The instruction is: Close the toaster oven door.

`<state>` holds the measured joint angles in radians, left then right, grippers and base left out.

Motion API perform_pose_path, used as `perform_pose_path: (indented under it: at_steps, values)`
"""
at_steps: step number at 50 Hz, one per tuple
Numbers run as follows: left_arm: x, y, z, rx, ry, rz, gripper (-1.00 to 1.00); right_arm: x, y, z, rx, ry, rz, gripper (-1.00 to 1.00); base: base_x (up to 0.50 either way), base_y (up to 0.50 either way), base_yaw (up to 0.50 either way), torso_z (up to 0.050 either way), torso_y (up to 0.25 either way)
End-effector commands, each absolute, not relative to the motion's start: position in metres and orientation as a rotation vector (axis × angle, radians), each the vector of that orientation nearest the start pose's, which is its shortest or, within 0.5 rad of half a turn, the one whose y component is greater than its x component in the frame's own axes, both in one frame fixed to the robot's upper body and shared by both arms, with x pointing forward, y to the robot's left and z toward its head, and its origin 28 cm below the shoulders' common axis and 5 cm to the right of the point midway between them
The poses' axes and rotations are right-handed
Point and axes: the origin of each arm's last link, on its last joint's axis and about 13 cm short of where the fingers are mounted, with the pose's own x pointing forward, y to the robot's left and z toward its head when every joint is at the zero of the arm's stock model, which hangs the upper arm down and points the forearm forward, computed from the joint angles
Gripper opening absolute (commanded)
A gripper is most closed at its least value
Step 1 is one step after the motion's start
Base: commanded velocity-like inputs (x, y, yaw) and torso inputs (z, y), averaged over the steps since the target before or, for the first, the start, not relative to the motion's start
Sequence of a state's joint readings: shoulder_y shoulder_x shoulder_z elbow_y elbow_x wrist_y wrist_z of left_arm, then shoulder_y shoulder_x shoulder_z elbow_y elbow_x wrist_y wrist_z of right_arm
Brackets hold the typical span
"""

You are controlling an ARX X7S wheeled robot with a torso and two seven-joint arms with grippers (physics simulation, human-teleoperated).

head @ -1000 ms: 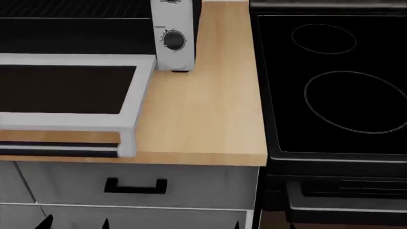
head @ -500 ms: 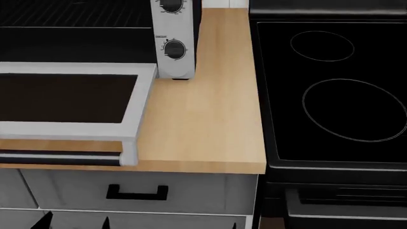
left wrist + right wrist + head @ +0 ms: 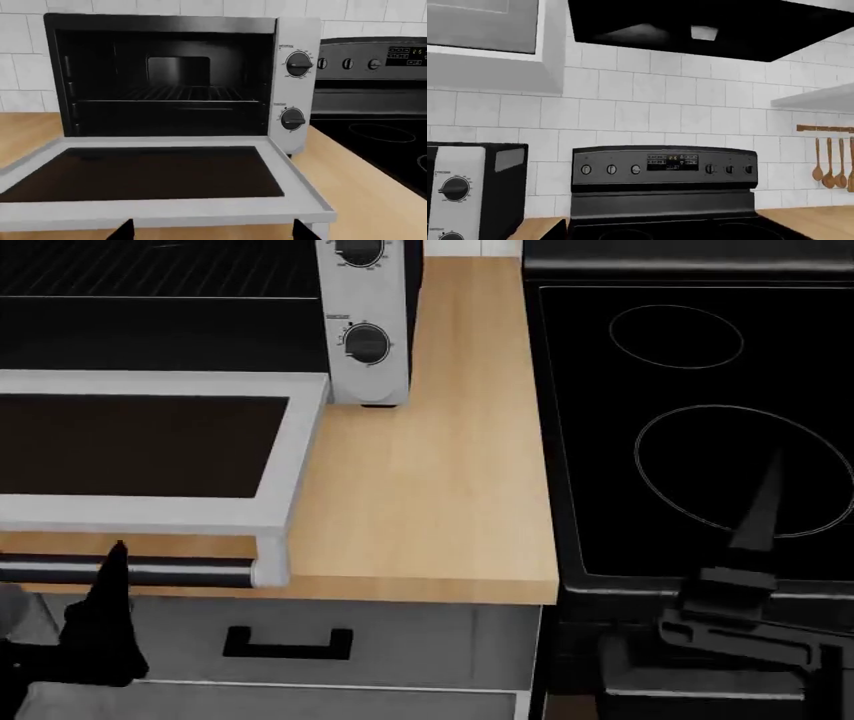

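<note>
Wooden worktop (image 3: 427, 490) carrying the toaster oven (image 3: 293, 75), with a black cooktop (image 3: 694, 430) flush against its far side from the oven. Toaster oven at the back of the worktop, cavity open, wire rack (image 3: 180, 93) inside, two black knobs (image 3: 293, 118) on its side panel. Toaster oven door (image 3: 147, 450) swung fully down, lying flat and level out from the oven's front, reaching almost to the worktop's front edge; black bar handle (image 3: 127, 570) along that front edge. Bare wood between the door's side edge and the cooktop. Below the door, a grey drawer (image 3: 287, 643) with a small black handle. Left pincer (image 3: 107, 615) just below and in front of the door's handle, one dark finger pointing up at it; gap between fingers not readable, nothing seen held. Right pincer (image 3: 754, 540) well apart from the oven, over the cooktop's front edge; opening not readable either.
</note>
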<state>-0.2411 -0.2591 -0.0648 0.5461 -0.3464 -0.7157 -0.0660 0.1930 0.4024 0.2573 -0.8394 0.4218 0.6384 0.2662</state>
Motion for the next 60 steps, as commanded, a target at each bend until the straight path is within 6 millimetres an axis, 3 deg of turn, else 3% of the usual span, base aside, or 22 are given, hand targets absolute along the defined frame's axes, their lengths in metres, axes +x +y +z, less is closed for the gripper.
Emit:
perform_pose_path:
  at_steps: [1,6,11,21,60]
  values:
    - [0.242,0.272,0.197,0.015,-0.106,-0.060,1.00,0.154,-0.190,0.279,-0.190,-0.637,-0.296,1.00,0.00,0.00,0.00,0.000,0.000]
    - [0.244,0.273,0.213,0.055,-0.102,-0.071,1.00,0.148,-0.193,0.294,-0.198,-0.668,-0.315,1.00,0.00,0.00,0.00,0.000,0.000]
    - [0.244,0.271,0.217,0.083,-0.096,-0.085,1.00,0.147,-0.193,0.293,-0.185,-0.664,-0.316,1.00,0.00,0.00,0.00,0.000,0.000]
    - [0.247,0.270,0.209,0.099,-0.084,-0.107,1.00,0.155,-0.187,0.290,-0.205,-0.643,-0.283,1.00,0.00,0.41,0.00,0.000,0.000]
    - [0.244,0.266,0.204,0.114,-0.126,-0.147,1.00,0.152,-0.184,0.289,-0.228,-0.640,-0.251,1.00,0.00,0.50,0.00,0.000,0.000]
